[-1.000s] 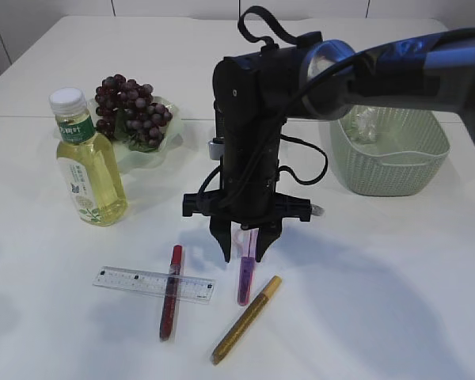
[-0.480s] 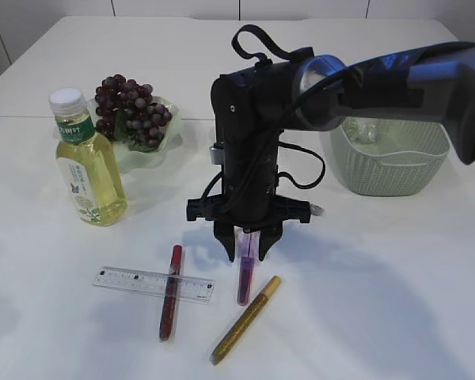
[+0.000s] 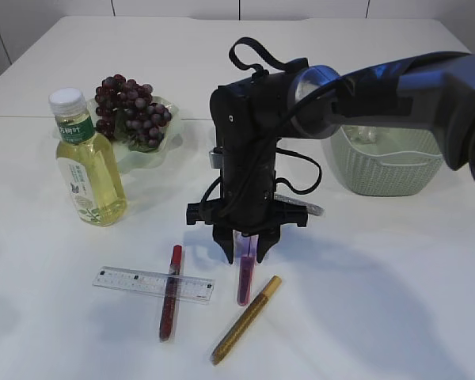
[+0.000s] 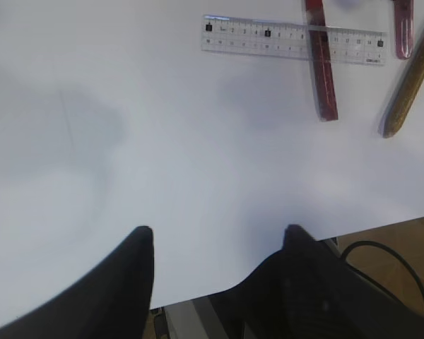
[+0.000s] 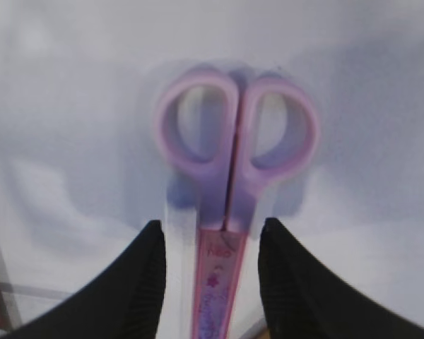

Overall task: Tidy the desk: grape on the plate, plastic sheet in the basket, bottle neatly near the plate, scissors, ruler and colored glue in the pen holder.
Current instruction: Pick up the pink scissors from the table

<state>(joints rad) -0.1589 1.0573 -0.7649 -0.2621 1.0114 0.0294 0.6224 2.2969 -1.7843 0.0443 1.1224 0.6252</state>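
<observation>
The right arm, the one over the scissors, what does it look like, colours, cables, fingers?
The right arm is glossy black with a silver ring at its wrist joint. Black cables loop over the top and along the side. Its hand is matte black, with a crossbar above two short, tapered fingers.

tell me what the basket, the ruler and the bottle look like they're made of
Basket: pale green, probably moulded plastic, given its woven-look ribbed wall and matte finish.
Ruler: clear glossy plastic; the table shows through it.
Bottle: transparent, probably plastic; yellow liquid shows through, under a white cap.
</observation>
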